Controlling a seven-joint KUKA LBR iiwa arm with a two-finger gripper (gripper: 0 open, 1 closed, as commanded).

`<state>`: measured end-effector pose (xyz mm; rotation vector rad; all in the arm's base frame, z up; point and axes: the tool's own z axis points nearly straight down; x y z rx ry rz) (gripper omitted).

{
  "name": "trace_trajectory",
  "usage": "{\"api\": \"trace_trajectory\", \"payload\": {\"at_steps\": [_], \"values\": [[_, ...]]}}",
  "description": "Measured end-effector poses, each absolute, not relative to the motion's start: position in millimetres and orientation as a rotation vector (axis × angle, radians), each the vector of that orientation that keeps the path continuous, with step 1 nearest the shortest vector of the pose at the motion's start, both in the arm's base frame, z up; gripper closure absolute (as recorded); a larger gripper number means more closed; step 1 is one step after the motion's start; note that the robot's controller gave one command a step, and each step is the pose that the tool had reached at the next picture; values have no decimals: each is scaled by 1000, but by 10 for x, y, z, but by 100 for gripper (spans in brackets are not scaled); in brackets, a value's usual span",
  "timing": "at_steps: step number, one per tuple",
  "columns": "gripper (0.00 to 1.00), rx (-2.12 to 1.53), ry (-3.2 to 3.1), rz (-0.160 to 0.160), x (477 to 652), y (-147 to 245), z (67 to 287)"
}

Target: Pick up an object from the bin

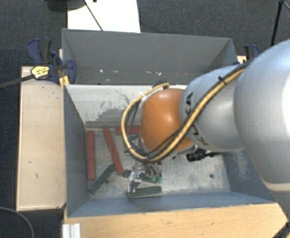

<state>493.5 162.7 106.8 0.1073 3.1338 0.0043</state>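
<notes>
One dark green flat block [146,192] lies against the near wall of the grey metal bin [150,58]. The gripper [144,178] sits low, directly over it; claw apart or together, I cannot tell. Left of it is a dark green flat strip [101,177]. Farther back lie a slanted reddish-brown stick [113,151] and, by the left wall, a straight reddish-brown stick [90,155].

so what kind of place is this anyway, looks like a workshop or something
Most likely a robotics lab's bin-picking test cell: a large robot arm reaches down into a grey metal bin whose floor holds a few loose red-brown sticks and green pieces, all set on dark carpet.
</notes>
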Motion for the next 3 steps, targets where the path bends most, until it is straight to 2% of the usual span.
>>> {"api": "trace_trajectory", "payload": {"at_steps": [1, 2, 3], "values": [[0, 214, 3135, 2, 4942, 1627, 983], [0, 291, 3126, 3, 4858, 1607, 1107], [0, 468, 3107, 1, 4853, 1659, 691]]}}
